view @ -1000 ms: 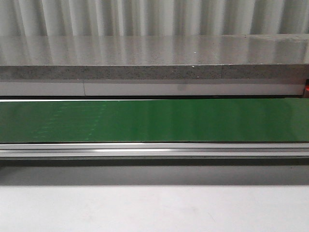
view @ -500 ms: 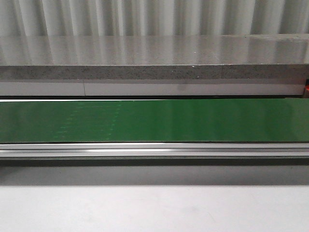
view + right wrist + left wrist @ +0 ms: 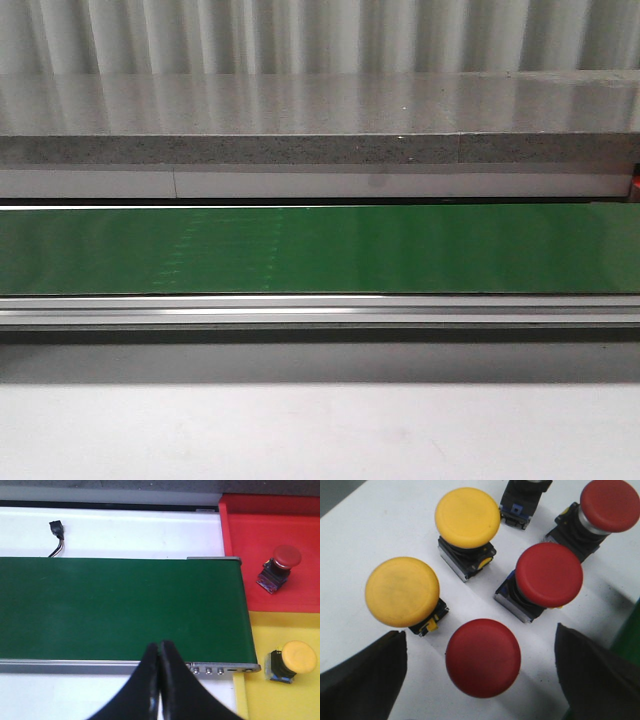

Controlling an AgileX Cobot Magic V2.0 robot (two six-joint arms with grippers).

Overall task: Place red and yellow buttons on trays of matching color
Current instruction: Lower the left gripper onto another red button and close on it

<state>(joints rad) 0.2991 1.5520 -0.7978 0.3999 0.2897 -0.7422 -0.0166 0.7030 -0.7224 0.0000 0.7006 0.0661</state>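
In the left wrist view, several mushroom-head buttons stand on a white surface. A red button (image 3: 483,658) sits between the wide-apart fingers of my open left gripper (image 3: 480,672), untouched. Two more red buttons (image 3: 549,575) (image 3: 608,505) and two yellow buttons (image 3: 402,592) (image 3: 467,517) stand beyond it. In the right wrist view my right gripper (image 3: 159,647) is shut and empty over the near edge of the green belt (image 3: 120,607). One red button (image 3: 280,566) rests on the red tray (image 3: 240,535), and one yellow button (image 3: 292,660) on the yellow tray (image 3: 265,700).
The green conveyor belt (image 3: 320,250) runs across the front view, with a metal rail (image 3: 320,312) in front and a grey ledge (image 3: 320,120) behind. A small black connector with wires (image 3: 56,530) lies beyond the belt. Another dark part (image 3: 522,500) stands among the buttons.
A faint pattern on the belt surface has drifted to the right. Nothing else in the front view has moved.
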